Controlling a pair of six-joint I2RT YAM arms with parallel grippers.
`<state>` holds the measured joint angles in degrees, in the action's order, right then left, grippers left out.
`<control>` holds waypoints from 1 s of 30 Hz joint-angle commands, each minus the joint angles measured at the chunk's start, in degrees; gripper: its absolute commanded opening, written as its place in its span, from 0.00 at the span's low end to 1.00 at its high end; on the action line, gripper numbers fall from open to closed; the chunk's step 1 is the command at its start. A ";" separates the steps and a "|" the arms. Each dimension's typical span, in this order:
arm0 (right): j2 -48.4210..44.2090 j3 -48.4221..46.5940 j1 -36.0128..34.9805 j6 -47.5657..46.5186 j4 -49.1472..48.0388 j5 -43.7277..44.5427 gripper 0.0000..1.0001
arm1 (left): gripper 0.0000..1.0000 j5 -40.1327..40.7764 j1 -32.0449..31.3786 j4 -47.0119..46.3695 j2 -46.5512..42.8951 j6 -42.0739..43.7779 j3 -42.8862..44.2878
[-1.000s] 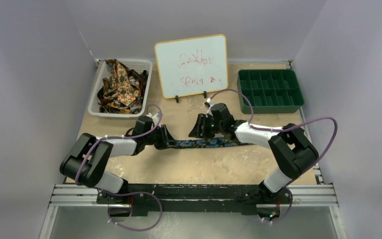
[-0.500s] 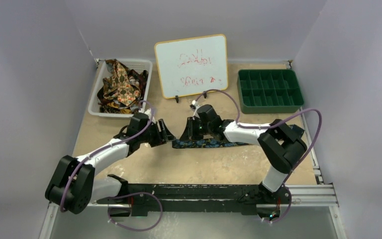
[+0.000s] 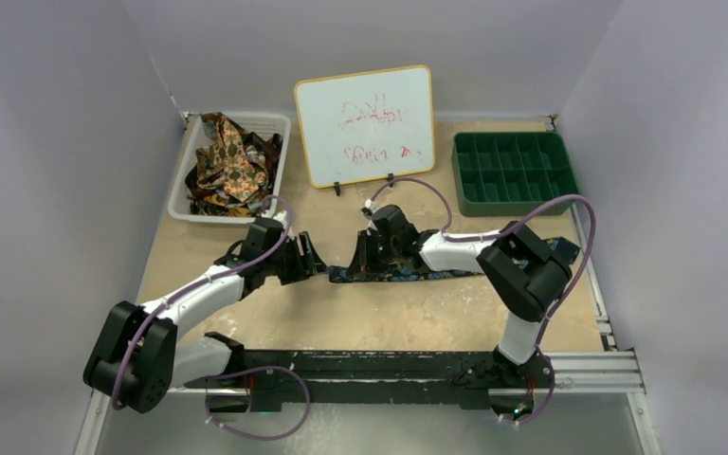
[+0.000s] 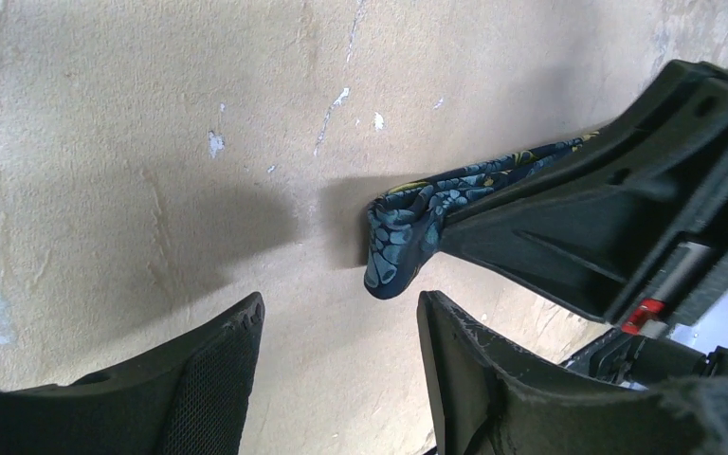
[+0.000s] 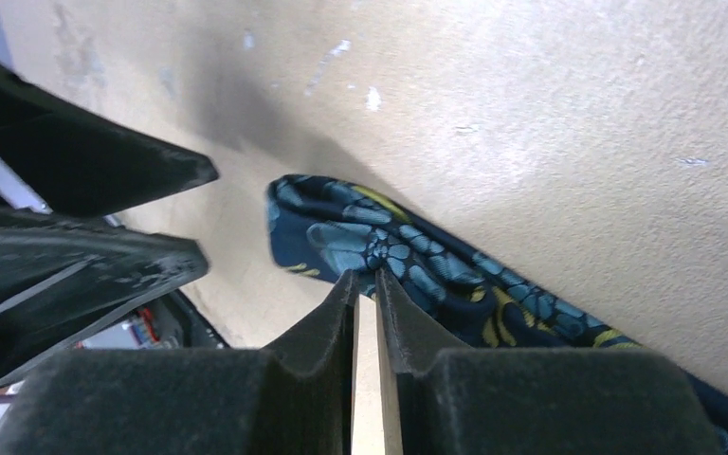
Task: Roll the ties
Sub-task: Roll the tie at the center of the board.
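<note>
While the rest of the ties (image 3: 229,166) sit heaped in the white basket (image 3: 282,142) at the far left corner, one navy tie (image 3: 455,272) lies stretched flat across the middle of the table (image 3: 389,322), running from between the two arms out toward the right edge. Both grippers are down at its left end. The right gripper (image 5: 365,284) has its fingers drawn almost together, with only a sliver of gap, and its tips sit on the tie's edge just short of the end. It looks to me as if it is nipping the fabric there, though I can't be sure how much cloth is caught. The end itself looks doubled over, a thick little fold poking out past that gripper. The left gripper (image 4: 339,318) faces it from the other side, spread wide and holding nothing, near the fold but not touching it.

I'd say the roll is only just being started, with nearly the whole length yet to wind. Next, the open gripper needs to close on that fold and hold it firm so it doesn't spring flat, while the other turns the end over again along the tie, edges kept square.
</note>
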<state>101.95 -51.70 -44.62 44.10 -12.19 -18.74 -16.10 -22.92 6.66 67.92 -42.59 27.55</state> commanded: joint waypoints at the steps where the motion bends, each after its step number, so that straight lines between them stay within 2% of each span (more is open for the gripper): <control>1: 2.29 -0.89 0.17 -0.68 2.63 2.88 0.14 | 0.59 -0.86 0.24 -1.47 0.06 1.51 1.80; 6: 2.11 -1.66 0.23 -1.45 3.21 1.75 0.13 | 0.59 -1.84 0.24 -1.64 -0.47 2.19 1.64; 13: -7.40 -1.86 0.89 -2.96 5.23 3.38 0.26 | 0.63 -2.29 0.24 -0.43 -1.71 1.84 1.31; 16: -12.03 -1.35 1.55 -2.65 7.08 7.00 0.38 | 0.66 -2.13 0.24 0.88 -2.76 1.52 1.42; 18: -15.11 -1.66 2.05 -2.39 8.58 7.33 0.43 | 0.69 -2.09 0.29 1.81 -4.01 1.22 1.78; 20: -18.06 -1.86 2.13 -1.88 9.65 8.16 0.59 | 0.73 -1.81 0.29 2.85 -4.97 0.24 2.31; 23: -21.09 -2.26 2.34 0.55 11.45 10.05 0.73 | 0.75 -2.97 0.34 4.33 -5.51 -0.40 3.47; 28: -25.23 5.47 2.32 0.28 1.25 10.00 0.81 | 0.75 -4.48 0.34 1.03 -5.30 0.47 2.31; 30: -26.25 8.99 2.33 4.24 -2.47 11.37 0.83 | 0.75 -4.78 0.32 1.33 -5.30 0.31 1.83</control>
<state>78.02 -48.53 -42.30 44.42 -7.86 -9.85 -19.16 -22.92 9.87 63.20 -42.46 28.69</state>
